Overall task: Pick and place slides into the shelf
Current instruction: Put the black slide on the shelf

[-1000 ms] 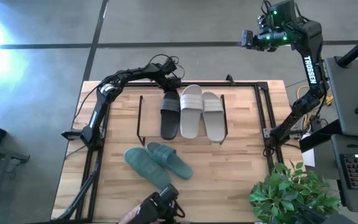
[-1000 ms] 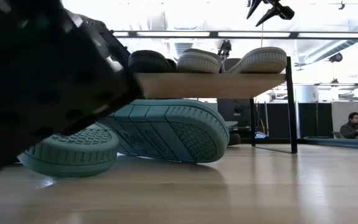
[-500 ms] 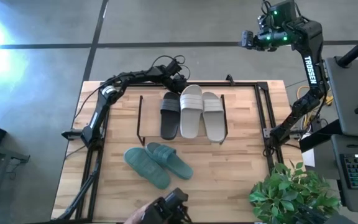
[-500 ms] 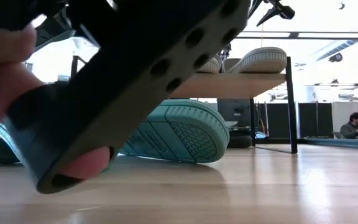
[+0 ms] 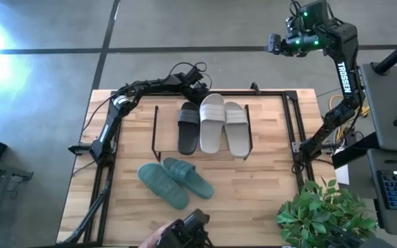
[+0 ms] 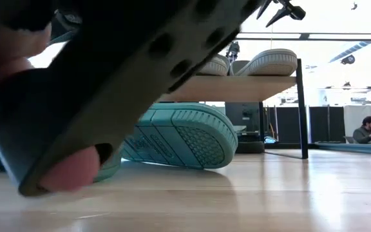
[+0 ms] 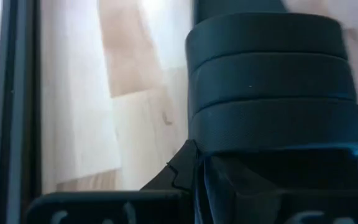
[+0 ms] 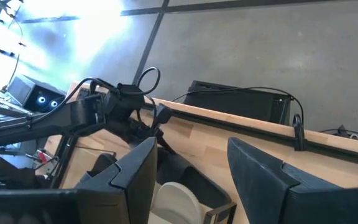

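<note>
**High view: one black slide is on the shelf, its partner is behind it, at the left gripper**

High view: the low black-frame shelf with the wooden top [image 5: 158, 131] holds a black wide-strap slide [image 5: 188, 127] and two light-grey wide-strap slides [image 5: 222, 127]. Two teal-green slides [image 5: 174, 180] lie on the wooden table [image 5: 267, 179] just in front. The left gripper [image 5: 200, 93] sits at the far end of the black slide. The right gripper [image 5: 276, 44] waits high up, beyond the table.

Low view: a person's hand [image 6: 18, 58] holds a black part with holes close by.

Left wrist view: the left gripper's fingers look pressed together, right against the black slide's ribbed strap [image 7: 272, 81]. I think it should lift the slide gently, so it does not get pulled crooked.

Right wrist view: the right gripper's dark fingers [image 8: 263, 174] stand wide apart, holding nothing.
</note>
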